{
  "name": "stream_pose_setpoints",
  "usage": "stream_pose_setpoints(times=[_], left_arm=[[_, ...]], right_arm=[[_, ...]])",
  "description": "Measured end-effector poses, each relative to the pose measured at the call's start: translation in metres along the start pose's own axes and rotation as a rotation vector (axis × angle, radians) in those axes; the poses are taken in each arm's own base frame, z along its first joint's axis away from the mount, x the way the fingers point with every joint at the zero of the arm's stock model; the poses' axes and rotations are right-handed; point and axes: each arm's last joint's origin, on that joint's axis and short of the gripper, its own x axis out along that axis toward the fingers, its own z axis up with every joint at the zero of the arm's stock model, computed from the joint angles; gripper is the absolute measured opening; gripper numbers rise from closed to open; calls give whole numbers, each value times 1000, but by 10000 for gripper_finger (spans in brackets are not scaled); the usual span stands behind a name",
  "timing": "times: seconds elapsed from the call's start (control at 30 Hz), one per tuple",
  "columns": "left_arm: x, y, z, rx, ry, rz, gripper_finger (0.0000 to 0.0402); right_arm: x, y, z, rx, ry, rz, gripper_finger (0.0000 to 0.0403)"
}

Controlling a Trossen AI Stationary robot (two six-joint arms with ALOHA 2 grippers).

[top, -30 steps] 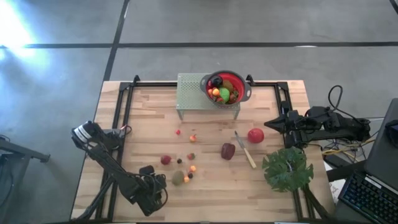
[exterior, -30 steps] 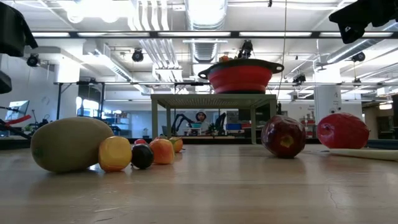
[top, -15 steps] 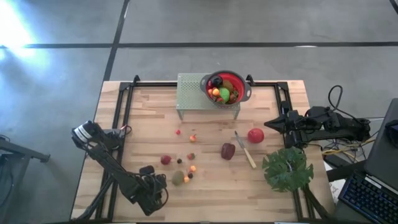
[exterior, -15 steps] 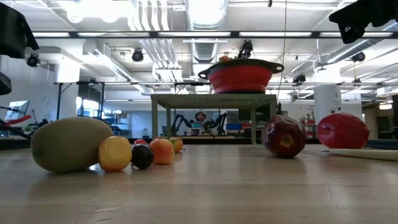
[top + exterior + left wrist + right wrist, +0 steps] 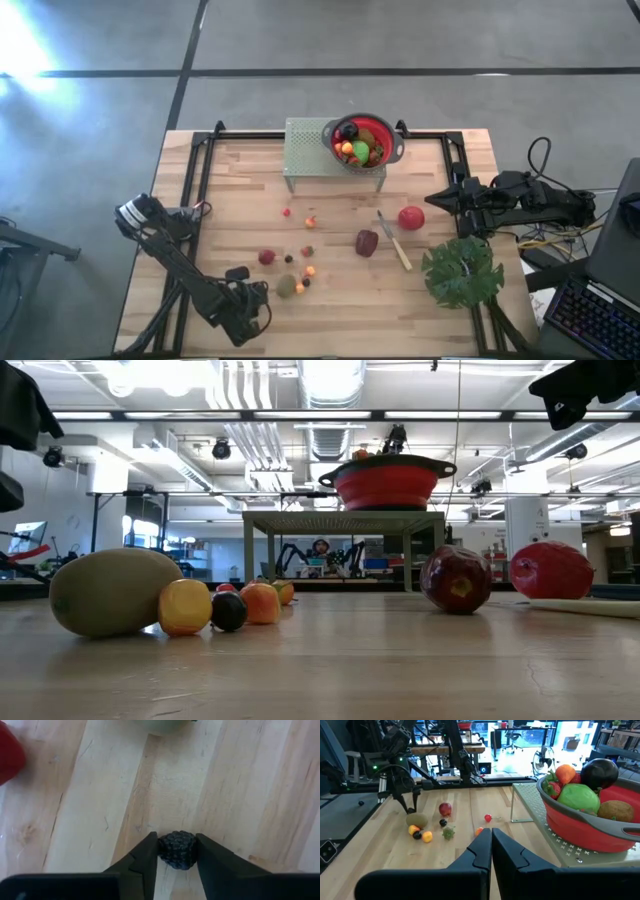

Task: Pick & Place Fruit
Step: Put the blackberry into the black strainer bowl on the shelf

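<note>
While the left gripper (image 5: 177,851) sat low at the near-left table edge, its fingers pinched a small bumpy dark berry (image 5: 177,849) resting on the wood, presumably for the red colander (image 5: 365,141) on the green perforated stand (image 5: 306,150). Right gripper (image 5: 491,851) waited shut, empty, far right.

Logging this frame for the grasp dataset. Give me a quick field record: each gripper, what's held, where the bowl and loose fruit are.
left gripper: low over the table's near-left part, fingers against both sides of a dark berry lying on the wood
right gripper: parked at the table's right edge, shut, holds nothing
red bowl: on the green perforated stand at the far edge, holds several fruits
loose fruit: kiwi, red apple, maroon fruit, small pieces mid-table
other: knife, green leaf
</note>
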Motion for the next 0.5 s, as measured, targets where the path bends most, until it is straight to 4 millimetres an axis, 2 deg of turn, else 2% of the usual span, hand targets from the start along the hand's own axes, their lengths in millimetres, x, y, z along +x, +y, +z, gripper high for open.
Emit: stream_pose_setpoints(times=[0.17,0.5], left_arm=[[0,1,1,-11,3,3,139],[-1,1,2,-17,6,-6,118]], right_arm=[[0,0,0,0,0,0,8],[0,0,0,0,0,0,8]])
